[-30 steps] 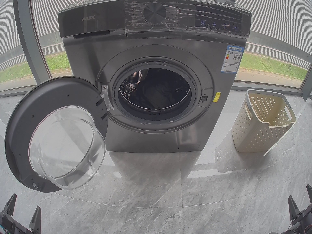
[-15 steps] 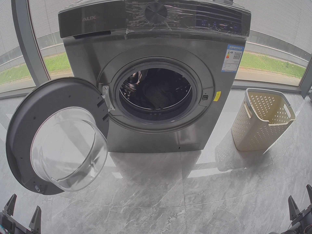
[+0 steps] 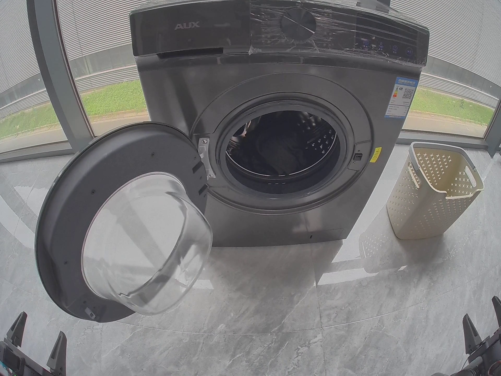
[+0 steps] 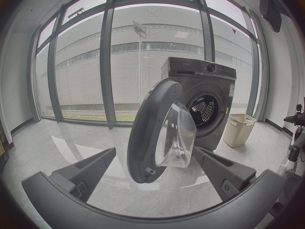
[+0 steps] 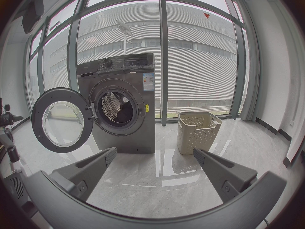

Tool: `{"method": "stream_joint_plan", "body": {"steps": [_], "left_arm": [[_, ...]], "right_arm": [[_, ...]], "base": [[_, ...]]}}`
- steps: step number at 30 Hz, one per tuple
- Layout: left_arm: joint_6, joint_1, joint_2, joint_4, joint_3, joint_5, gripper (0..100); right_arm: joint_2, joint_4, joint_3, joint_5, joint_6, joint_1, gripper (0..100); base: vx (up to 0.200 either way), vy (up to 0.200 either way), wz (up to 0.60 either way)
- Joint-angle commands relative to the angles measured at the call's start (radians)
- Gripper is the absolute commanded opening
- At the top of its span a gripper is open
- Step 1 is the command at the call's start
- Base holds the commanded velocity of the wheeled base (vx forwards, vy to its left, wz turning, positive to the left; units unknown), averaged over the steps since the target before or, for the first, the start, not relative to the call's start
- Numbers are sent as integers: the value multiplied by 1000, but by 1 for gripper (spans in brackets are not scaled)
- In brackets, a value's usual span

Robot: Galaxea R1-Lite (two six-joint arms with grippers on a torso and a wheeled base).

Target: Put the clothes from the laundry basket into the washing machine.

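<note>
The left gripper [image 3: 40, 335] and right gripper [image 3: 480, 319] were held low, fingers wide and empty, the clothes [image 3: 279, 150] being lodged inside the washing machine [image 3: 172, 92].

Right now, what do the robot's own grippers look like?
The left gripper and right gripper look alike: each has two dark grey, wedge-shaped jaws that taper to blunt tips, with a small round fastener near each base. They sit on a curved dark grey bar.
</note>
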Motion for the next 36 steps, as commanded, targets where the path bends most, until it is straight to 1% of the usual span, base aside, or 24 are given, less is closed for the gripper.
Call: {"method": "stream_joint_plan", "body": {"steps": [1,3,12,14,17,21,24,25,26,27,28,29,30,31,32,34,36], "left_arm": [[-2,0,-11,-2,17,1,100],[0,0,-11,-2,17,1,100],[3,2,-11,-2,17,2,100],[7,3,-11,-3,17,2,100],[1,3,-11,-3,17,4,100],[9,3,-11,-3,16,4,100],[4,3,-11,-6,16,5,100],[-13,3,-11,-25,-9,13,100],[-20,5,-5,-49,-47,10,100],[-20,5,-5,-49,-47,10,100],[-65,-3,64,-83,-217,-18,100],[-86,-20,131,-71,-256,-44,100],[-94,-46,183,-55,-263,-65,100],[-95,-51,191,-54,-263,-68,100],[-99,-100,295,-43,-259,-78,100],[-94,-124,384,-46,-254,-81,100],[-91,-130,440,-51,-260,-79,100]], "right_arm": [[1,-1,8,0,0,0,100],[3,-1,8,0,0,0,100],[3,-1,8,0,0,0,100],[3,-1,8,0,0,0,100],[1,-1,8,0,0,0,100],[3,-1,8,0,0,0,100],[1,-1,8,0,0,0,100],[3,-1,8,0,0,0,100],[3,-1,8,0,0,0,100],[3,-1,8,0,0,0,100],[1,-1,8,0,0,0,100],[1,-1,8,0,0,0,100],[3,-1,8,0,0,0,100],[3,-1,8,0,0,0,100],[3,-1,8,0,0,0,100],[3,-1,8,0,0,0,100],[3,-1,8,0,0,0,100]], "base": [[0,200,0],[0,200,0],[0,0,0],[0,0,0],[0,0,0],[0,0,0],[0,0,0],[0,0,0],[0,0,0],[0,0,0],[0,0,0],[0,0,0],[0,0,0],[0,0,0],[0,0,0],[0,0,0],[0,0,0]]}}
